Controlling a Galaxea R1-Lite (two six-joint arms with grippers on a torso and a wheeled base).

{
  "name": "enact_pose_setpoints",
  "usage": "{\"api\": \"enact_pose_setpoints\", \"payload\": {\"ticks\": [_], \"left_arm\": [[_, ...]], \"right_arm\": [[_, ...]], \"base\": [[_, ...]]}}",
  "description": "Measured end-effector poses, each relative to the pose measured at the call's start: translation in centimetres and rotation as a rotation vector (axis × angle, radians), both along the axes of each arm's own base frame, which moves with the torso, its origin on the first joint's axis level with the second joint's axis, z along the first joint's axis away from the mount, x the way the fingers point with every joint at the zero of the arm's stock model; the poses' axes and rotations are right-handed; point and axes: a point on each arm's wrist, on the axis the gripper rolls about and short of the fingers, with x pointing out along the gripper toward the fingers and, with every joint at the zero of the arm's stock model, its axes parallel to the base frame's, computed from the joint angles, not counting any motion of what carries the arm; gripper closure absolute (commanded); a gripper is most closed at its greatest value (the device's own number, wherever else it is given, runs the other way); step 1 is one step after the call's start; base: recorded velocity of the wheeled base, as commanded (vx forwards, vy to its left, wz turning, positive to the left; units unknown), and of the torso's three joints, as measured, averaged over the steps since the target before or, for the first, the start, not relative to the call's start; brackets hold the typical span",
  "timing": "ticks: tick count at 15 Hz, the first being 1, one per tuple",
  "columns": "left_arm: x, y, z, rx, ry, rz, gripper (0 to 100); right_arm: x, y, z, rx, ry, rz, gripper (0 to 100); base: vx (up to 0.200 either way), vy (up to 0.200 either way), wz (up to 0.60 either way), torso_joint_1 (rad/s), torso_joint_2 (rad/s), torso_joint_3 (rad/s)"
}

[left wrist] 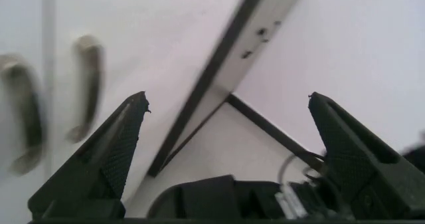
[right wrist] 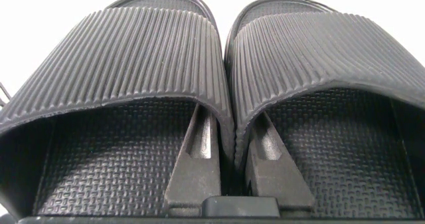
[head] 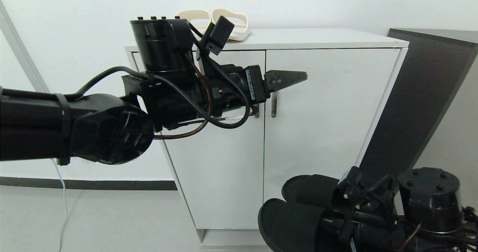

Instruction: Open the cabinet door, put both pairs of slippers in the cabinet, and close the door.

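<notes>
Atop the cabinet (head: 317, 37) lie cream slippers (head: 241, 22), its doors (head: 321, 132) shut.

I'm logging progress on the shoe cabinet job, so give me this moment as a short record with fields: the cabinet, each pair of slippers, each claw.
cabinet: both doors shut
handles: side by side at the middle seam, neither gripped
beige slippers: on the cabinet top, at the back
black slippers: held as a pair, low before the right door
left claw: open, raised level with the handles
right claw: shut on the black slippers' inner strap sides
stage: door not yet opened
</notes>
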Motion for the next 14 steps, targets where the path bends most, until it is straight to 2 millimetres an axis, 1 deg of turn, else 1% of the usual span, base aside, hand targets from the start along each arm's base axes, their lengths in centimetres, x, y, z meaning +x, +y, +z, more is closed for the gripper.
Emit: {"api": "enact_pose_setpoints", "payload": {"ticks": [5, 14], "left_arm": [[1.1, -0.6, -0.8, 0.017, 0.023, 0.052, 0], [2.7, -1.5, -1.3, 0.046, 0.044, 0.125, 0]], "right_arm": [[0.0, 0.0, 0.0, 0.0, 0.001, 0.0, 100], [0.0, 0.0, -0.1, -0.003, 0.002, -0.003, 100]], "base": [[0.0, 0.0, 0.0, 0.0, 0.0, 0.0], [0.0, 0.0, 0.0, 0.0, 0.0, 0.0]]}}
